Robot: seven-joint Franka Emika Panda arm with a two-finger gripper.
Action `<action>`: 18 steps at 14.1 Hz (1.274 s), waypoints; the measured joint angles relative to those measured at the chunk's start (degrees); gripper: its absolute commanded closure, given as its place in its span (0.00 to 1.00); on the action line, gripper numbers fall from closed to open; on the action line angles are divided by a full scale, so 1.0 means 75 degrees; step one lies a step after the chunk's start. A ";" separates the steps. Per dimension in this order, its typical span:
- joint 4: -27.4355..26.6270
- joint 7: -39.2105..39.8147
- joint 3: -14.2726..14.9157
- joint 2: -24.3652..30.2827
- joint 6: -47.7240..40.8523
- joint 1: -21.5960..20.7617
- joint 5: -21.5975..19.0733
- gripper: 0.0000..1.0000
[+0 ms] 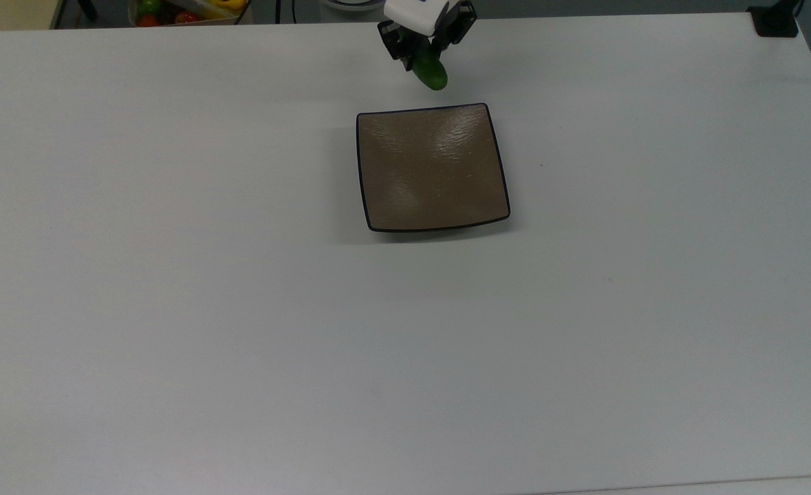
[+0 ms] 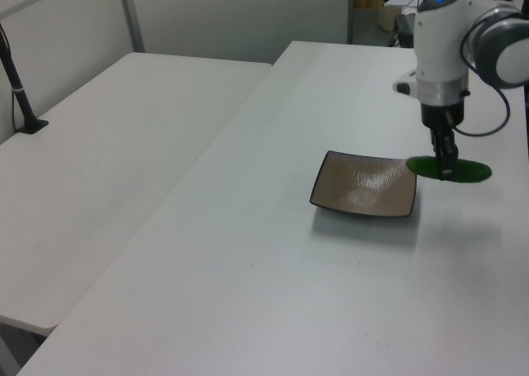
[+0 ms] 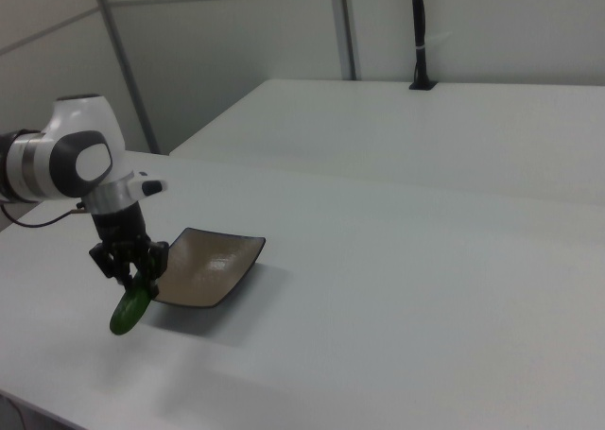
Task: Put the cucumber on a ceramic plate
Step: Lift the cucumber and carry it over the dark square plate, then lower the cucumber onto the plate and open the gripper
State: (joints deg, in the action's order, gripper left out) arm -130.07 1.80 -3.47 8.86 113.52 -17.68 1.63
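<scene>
Table: I saw a broad white table (image 1: 171,309) carrying the work; a second white table (image 2: 107,145) stood at the left view's left, bare apart from a black post (image 2: 18,87).
Ceramic plate: the ceramic plate (image 1: 433,167) sat flat, a little toward the table's far edge in the top view, nothing lying on it.
Gripper: my gripper (image 1: 424,49) hung near the table's far edge, just beyond the plate's far rim, jaws clamped on the cucumber about mid-length.
Cucumber: the cucumber (image 1: 430,71) was off the table, roughly level in the left view (image 2: 449,169), with one end reaching over the plate's far right corner there; in the right view (image 3: 129,307) it hung beside the plate's edge.
Progress: I judged the pick-up done and the lift made; the carry over the plate, the lowering and the release were left.
Surroundings: a box of coloured produce (image 1: 185,10) sat past the table's far edge at the top view's left, and a black mount (image 1: 775,20) at the far right corner.
Obstacles: I saw nothing between cucumber and plate; only the plate's upturned rim would need clearing, I thought.
</scene>
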 measured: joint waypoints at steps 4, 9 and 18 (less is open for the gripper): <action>0.1006 -0.0281 0.0038 -0.0628 0.0071 0.0334 -0.0151 0.70; 0.1834 -0.0942 0.0033 -0.2024 0.1157 0.0421 -0.0157 0.00; 0.2343 -0.1309 0.0009 -0.2224 0.1278 0.0457 -0.0155 0.00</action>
State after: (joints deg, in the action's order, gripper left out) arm -112.50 -8.01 -3.40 -7.82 123.11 -14.25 0.47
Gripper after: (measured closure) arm 0.000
